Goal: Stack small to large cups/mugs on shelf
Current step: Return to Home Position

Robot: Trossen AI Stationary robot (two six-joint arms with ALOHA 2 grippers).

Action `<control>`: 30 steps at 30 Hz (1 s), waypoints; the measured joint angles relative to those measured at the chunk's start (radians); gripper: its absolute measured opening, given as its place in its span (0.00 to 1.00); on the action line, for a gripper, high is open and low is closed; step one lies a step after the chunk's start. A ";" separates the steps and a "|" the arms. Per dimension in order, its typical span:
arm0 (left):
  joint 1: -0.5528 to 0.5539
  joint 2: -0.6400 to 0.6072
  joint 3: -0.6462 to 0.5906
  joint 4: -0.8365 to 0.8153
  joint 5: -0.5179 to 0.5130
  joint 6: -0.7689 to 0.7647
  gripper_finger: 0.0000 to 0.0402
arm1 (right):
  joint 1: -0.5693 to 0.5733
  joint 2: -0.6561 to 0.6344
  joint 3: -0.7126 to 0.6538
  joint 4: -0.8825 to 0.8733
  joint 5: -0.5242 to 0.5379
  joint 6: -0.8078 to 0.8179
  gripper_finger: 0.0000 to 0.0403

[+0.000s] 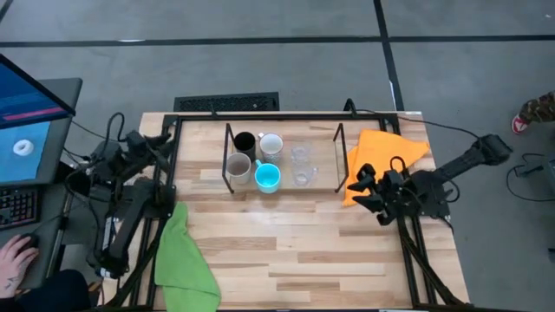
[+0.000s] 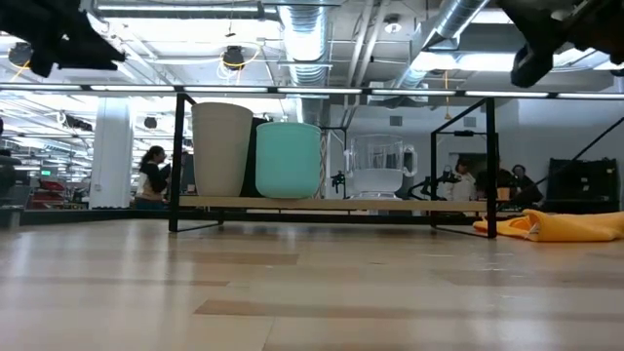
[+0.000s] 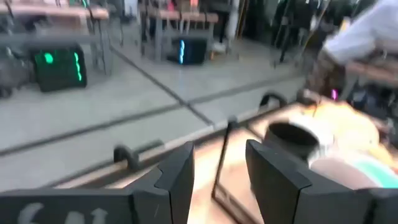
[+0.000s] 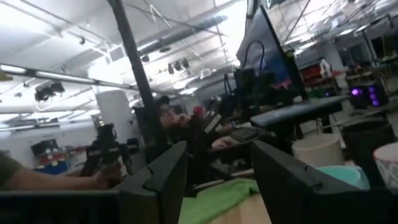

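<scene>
Homing looks to be the step: cups (image 1: 268, 177) all sit on the shelf (image 1: 326, 152). Left gripper (image 3: 219, 171) and right gripper (image 4: 217, 171) hang clear, empty, jaws parted; next, park both arms.

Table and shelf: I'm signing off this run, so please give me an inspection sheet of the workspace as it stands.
Surface: wooden table, no spill or damage seen.
Job's things: black mug, white mug, grey-beige mug, light blue mug and two clear glass cups all stand on the shelf.
Clutter: green cloth at the front left edge; orange cloth right of the shelf.
Hands: left hand open, left of the shelf, holding nothing; right hand open, by the orange cloth, holding nothing.
Cables: black cables by the left arm.
Surroundings: person's hand at a keyboard off the table's left.
</scene>
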 joint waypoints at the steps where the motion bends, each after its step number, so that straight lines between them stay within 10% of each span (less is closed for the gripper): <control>1: 0.001 0.000 -0.015 0.046 -0.004 -0.017 0.34 | -0.025 -0.002 0.000 -0.001 -0.031 0.003 0.50; 14: -0.145 -0.002 -0.430 0.669 0.099 -0.400 0.34 | -0.248 0.007 0.000 -0.096 -0.126 0.098 0.50; 30: -1.117 0.001 -0.563 0.778 -0.545 -0.046 0.34 | -0.347 0.006 -0.001 -0.350 -0.181 0.037 0.50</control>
